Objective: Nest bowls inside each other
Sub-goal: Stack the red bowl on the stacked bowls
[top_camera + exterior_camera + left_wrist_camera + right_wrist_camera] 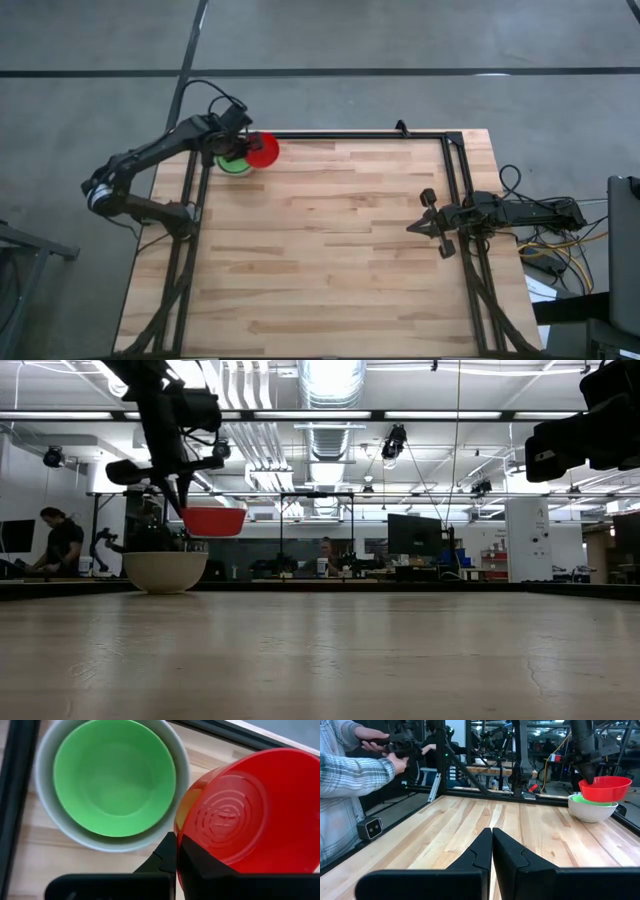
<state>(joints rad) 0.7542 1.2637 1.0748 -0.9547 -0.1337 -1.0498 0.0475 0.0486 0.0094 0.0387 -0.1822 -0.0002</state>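
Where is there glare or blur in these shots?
Low view: ceiling lights blaze white, the arms are backlit silhouettes, and the near table looks soft. Left wrist view: the red bowl glows translucent. Right wrist view: the near fingers look soft.

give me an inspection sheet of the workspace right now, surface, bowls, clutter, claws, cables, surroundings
Surface: wooden table, dark frame around it.
Job's things: green bowl nested in grey-white bowl at the far left corner; red bowl held above and beside them, not yet nested.
Clutter: nothing seen.
Claws: left claw shut on the red bowl's rim; right claw shut, waiting at the right edge.
Cables: bundle off the right side.
Surroundings: person in plaid sleeve nearby.
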